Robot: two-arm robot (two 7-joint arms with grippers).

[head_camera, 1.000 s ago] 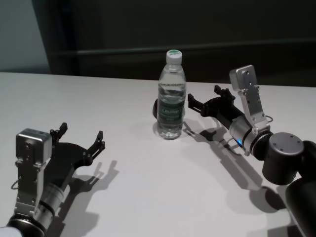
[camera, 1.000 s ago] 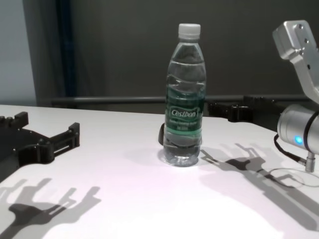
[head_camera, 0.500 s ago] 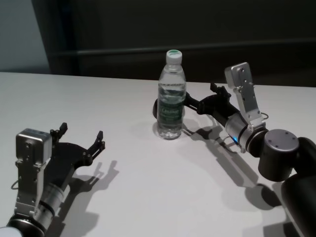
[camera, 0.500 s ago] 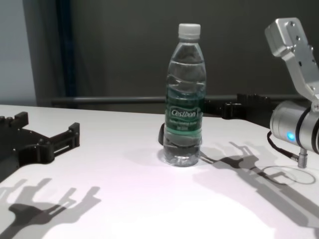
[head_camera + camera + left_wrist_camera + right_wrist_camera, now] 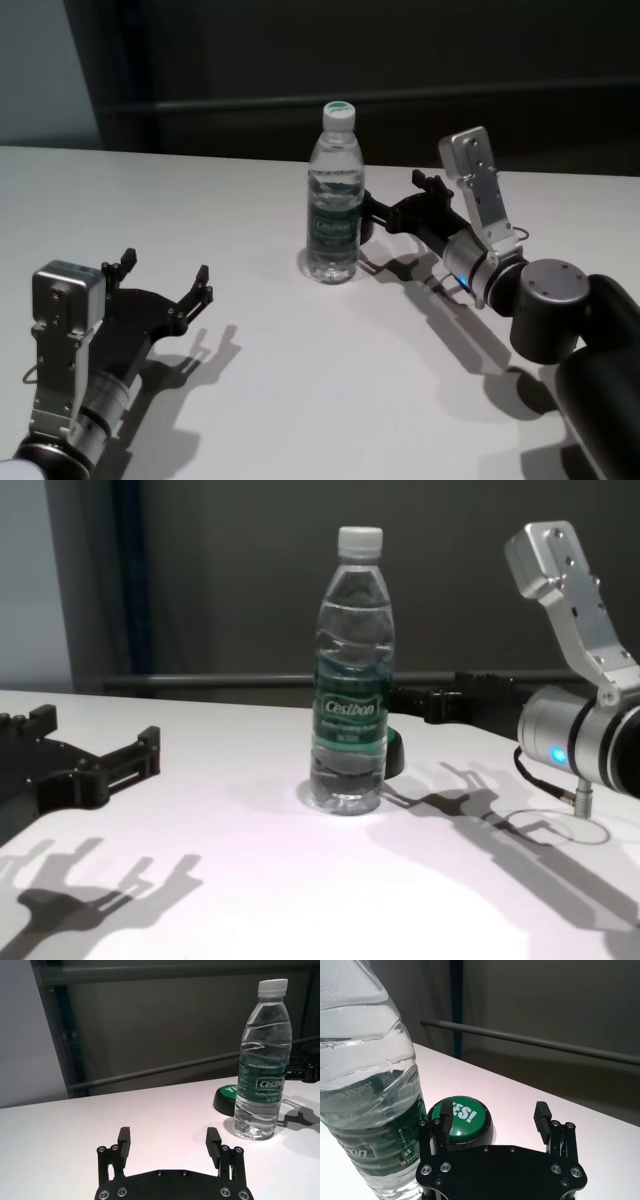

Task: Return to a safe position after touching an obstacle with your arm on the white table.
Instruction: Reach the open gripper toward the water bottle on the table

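The clear water bottle (image 5: 333, 200) with white cap and green label stands upright on the white table (image 5: 270, 390), at the far middle. My right gripper (image 5: 395, 202) is open and empty, reaching in from the right, one finger (image 5: 445, 1112) close against the bottle's side (image 5: 367, 1110). The chest view shows the bottle (image 5: 350, 710) with the right gripper (image 5: 432, 694) just right of it. My left gripper (image 5: 165, 268) is open and empty, low at the near left, well apart from the bottle (image 5: 261, 1075).
A small round green-and-black puck (image 5: 465, 1117) lies on the table just behind the bottle, between the right gripper's fingers; it also shows in the left wrist view (image 5: 226, 1100). A dark wall with a rail runs behind the table's far edge.
My right arm has moved left toward the bottle, and the bottle has slid a little to the left, still upright. The left arm has not moved.
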